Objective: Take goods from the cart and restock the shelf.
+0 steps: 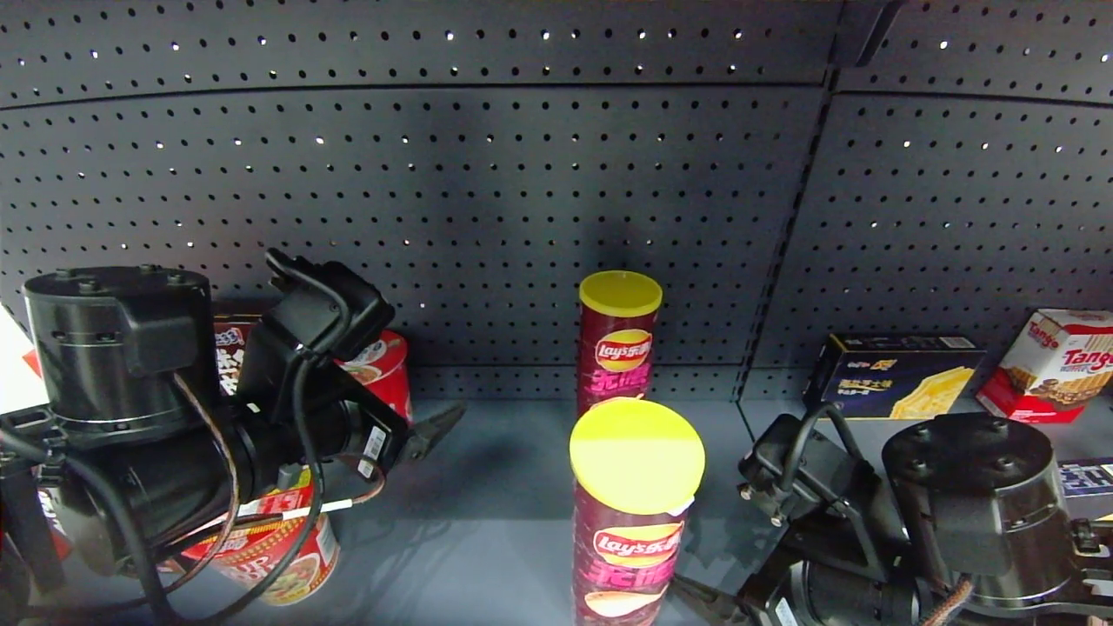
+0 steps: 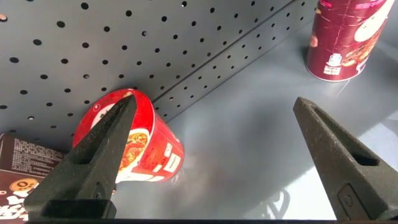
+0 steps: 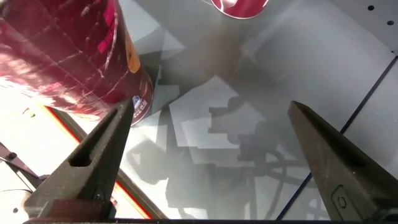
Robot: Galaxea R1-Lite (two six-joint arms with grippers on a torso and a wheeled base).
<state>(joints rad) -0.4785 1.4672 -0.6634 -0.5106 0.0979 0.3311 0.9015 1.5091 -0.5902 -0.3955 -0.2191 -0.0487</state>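
Two maroon chip cans with yellow lids stand on the grey shelf (image 1: 487, 522), one at the back (image 1: 619, 339) and one near the front (image 1: 636, 513). My left gripper (image 2: 211, 155) is open over bare shelf floor, empty, with a red noodle cup (image 2: 140, 143) standing upright by the back wall just past one finger. In the head view that cup (image 1: 387, 369) sits behind my left arm, and a second noodle cup (image 1: 283, 556) lies below the arm. My right gripper (image 3: 208, 162) is open and empty, with the front chip can (image 3: 74, 56) just beside one finger.
A perforated dark back wall closes the shelf. An upright post (image 1: 783, 261) divides it from the right bay, where a dark blue box (image 1: 896, 374) and a red-and-white wafer box (image 1: 1056, 365) stand. A brown box (image 2: 18, 168) sits beside the cup by the back wall.
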